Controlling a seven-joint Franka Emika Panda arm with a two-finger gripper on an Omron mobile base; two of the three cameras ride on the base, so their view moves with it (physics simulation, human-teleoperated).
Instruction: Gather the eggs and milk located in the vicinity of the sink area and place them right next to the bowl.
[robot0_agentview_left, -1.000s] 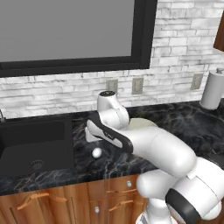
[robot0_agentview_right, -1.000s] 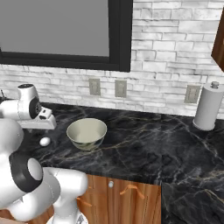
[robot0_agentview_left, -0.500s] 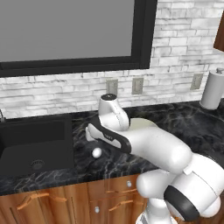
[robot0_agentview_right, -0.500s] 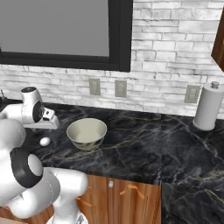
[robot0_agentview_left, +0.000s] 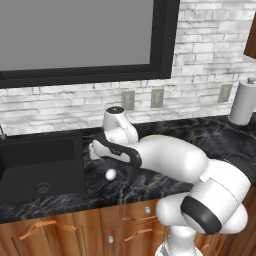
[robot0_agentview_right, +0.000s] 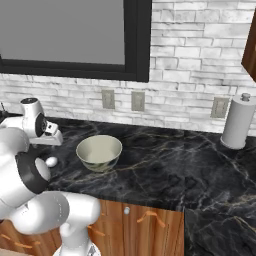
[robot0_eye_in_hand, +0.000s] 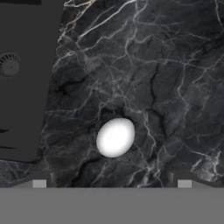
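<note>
Black marble surface (robot0_eye_in_hand: 175, 65), sink (robot0_eye_in_hand: 22, 78) at one side. Egg (robot0_eye_in_hand: 115, 137) lying loose just beside the basin edge, bowl (robot0_agentview_right: 99, 152) near. Gripper (robot0_agentview_left: 95, 150) hovering above egg, apparently spread. Descend centred, close gently across the short axis; prone to roll.

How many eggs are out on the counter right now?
1. The egg lies on the dark counter between the sink and the bowl, just below the hand. Others may be hidden behind the arm.
</note>
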